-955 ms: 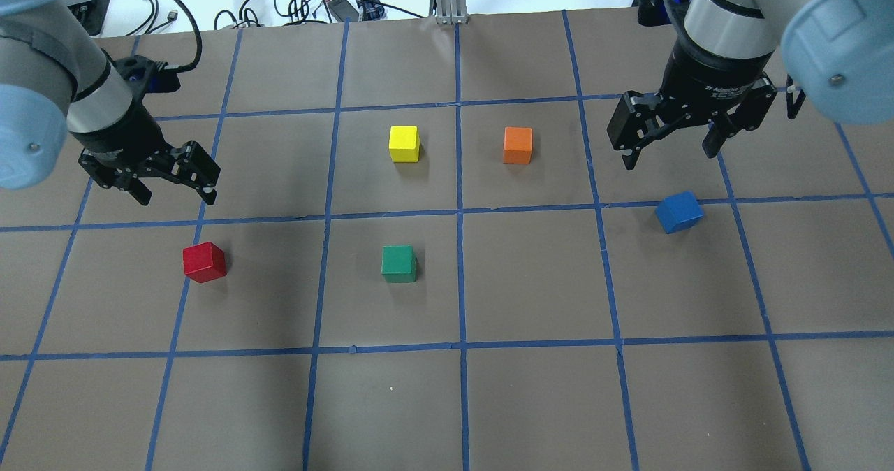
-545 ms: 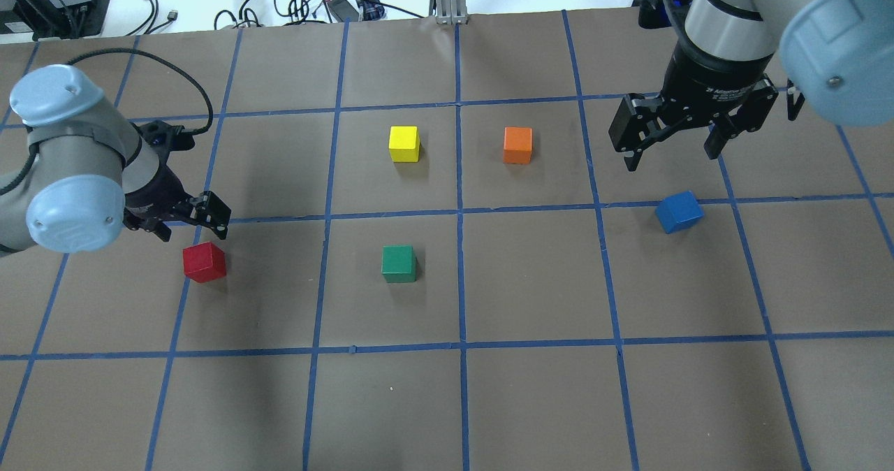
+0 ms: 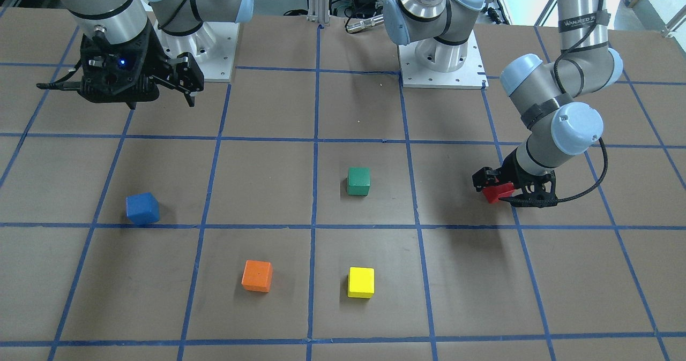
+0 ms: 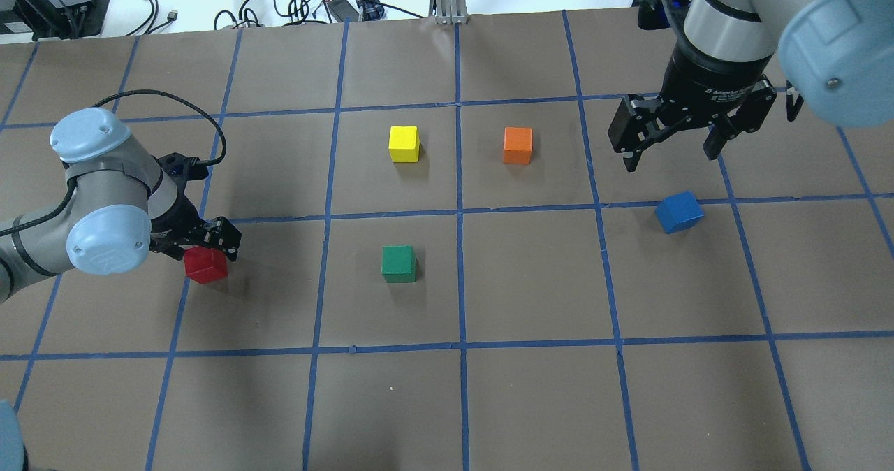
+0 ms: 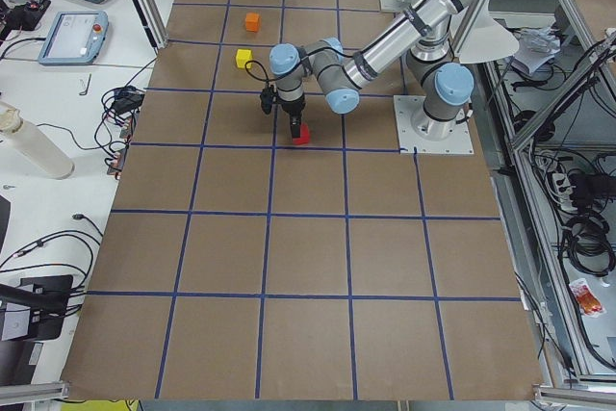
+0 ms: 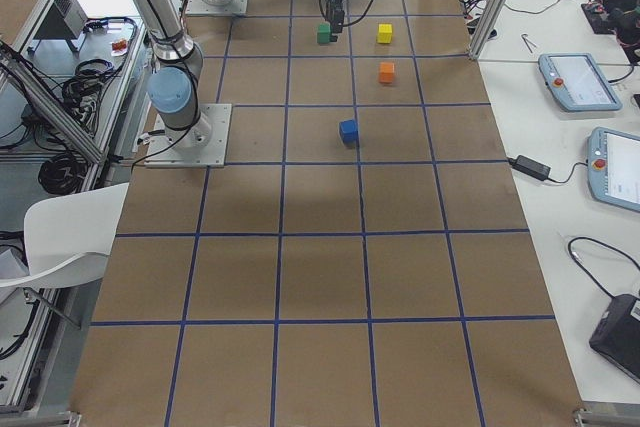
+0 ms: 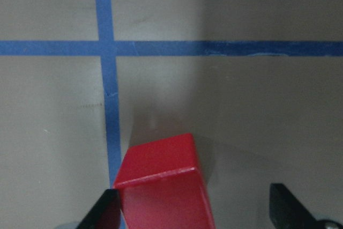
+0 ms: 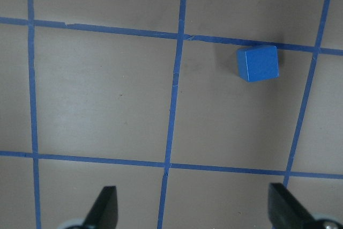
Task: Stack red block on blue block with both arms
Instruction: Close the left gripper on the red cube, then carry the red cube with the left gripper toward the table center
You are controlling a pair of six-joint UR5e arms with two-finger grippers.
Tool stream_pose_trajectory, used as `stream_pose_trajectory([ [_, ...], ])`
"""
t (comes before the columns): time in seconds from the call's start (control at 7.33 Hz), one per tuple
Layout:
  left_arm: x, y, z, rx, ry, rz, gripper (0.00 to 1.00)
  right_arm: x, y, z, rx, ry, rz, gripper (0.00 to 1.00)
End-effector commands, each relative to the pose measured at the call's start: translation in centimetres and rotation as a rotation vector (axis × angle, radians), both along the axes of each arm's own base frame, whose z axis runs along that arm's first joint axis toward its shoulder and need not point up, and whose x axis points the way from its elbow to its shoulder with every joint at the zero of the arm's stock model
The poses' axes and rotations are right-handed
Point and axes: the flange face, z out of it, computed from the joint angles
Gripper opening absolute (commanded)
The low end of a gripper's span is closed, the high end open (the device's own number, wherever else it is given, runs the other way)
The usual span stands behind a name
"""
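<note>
The red block (image 4: 207,268) sits on the brown table (image 4: 531,282) at the left. My left gripper (image 4: 201,249) is low over it and open. In the left wrist view the red block (image 7: 163,183) lies between the fingers, close to the left finger (image 7: 104,213), with a gap to the right one. The blue block (image 4: 679,212) sits alone at the right, turned a little. My right gripper (image 4: 672,158) hangs open and empty above the table, just behind the blue block (image 8: 258,63).
A green cube (image 4: 399,263) sits mid-table. A yellow cube (image 4: 404,143) and an orange cube (image 4: 517,145) stand one row farther back. Blue tape lines grid the table. Cables lie beyond the far edge.
My left arm has swung forward and down, from behind the red block to over it, so its open fingers now straddle the block. The right arm has hardly moved.
</note>
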Motion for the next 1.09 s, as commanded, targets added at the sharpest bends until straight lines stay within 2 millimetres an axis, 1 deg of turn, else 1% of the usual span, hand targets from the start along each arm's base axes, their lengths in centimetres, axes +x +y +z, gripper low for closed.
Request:
stream_pose_trajectory([
  [0.0, 1.0, 0.2, -1.0, 0.013, 0.008, 0.018, 0.71, 0.0, 0.0, -0.1, 0.001, 0.000, 0.000, 1.00],
  [0.14, 1.1, 0.2, -1.0, 0.012, 0.006, 0.027, 0.70, 0.1, 0.0, -0.1, 0.001, 0.000, 0.000, 1.00],
  [0.27, 1.1, 0.2, -1.0, 0.013, 0.007, 0.023, 0.60, 0.0, 0.0, -0.1, 0.001, -0.001, -0.002, 1.00],
  [0.41, 1.0, 0.0, -0.9, 0.009, 0.005, 0.021, 0.12, 0.0, 0.0, 0.0, -0.002, -0.003, -0.004, 1.00],
  [0.55, 0.6, -0.3, 0.2, -0.007, 0.003, 0.016, 0.00, 0.0, -0.1, -0.1, 0.000, -0.004, -0.004, 1.00],
  [0.68, -1.4, -1.0, 1.5, -0.027, -0.004, 0.004, 0.00, 0.0, -0.1, -0.1, 0.000, -0.003, -0.004, 1.00],
  [0.82, -6.4, -1.8, 3.5, -0.067, -0.015, -0.094, 0.00, 0.0, 0.0, 0.0, -0.002, -0.003, -0.004, 1.00],
  [0.95, -12.8, -2.1, 4.8, -0.088, -0.018, -0.195, 0.00, 0.0, -0.1, 0.0, -0.002, -0.003, -0.004, 1.00],
])
